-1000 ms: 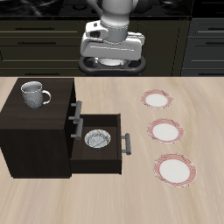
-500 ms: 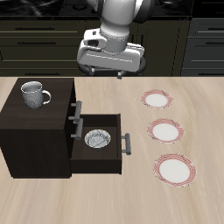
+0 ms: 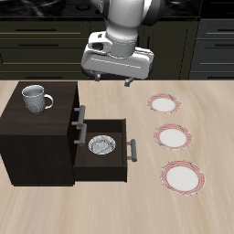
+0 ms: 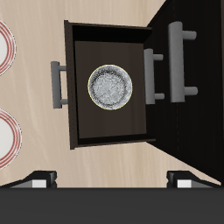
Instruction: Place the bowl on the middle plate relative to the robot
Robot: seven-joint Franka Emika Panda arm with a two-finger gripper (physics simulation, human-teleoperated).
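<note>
The bowl [image 3: 101, 144] is seen lying inside the pulled-out drawer [image 3: 101, 168] of a dark cabinet [image 3: 37, 137], which stands toward one side of the table [image 3: 110, 96]. In the wrist view the bowl [image 4: 110, 87] is shown upright at about the middle of the drawer [image 4: 87, 52] floor, clear of the drawer walls, its speckled inside facing up. A grey-white mug [image 3: 36, 98] is set on the cabinet top, handle turned toward the plates.

Three red-rimmed plates are laid in a row running from back to front on the bare part of the table, well apart from the cabinet. The middle plate [image 3: 173, 137] is found between the plate nearer the back edge [image 3: 164, 104] and the plate nearest the front edge [image 3: 183, 176]; nothing is carried on it.

The claw [image 3: 111, 82] is held high above the table near its back edge, over no plate, and well clear of the bowl. Its fingers [image 4: 38, 179] are seen spread wide apart in the wrist view, and nothing is gripped between them.
</note>
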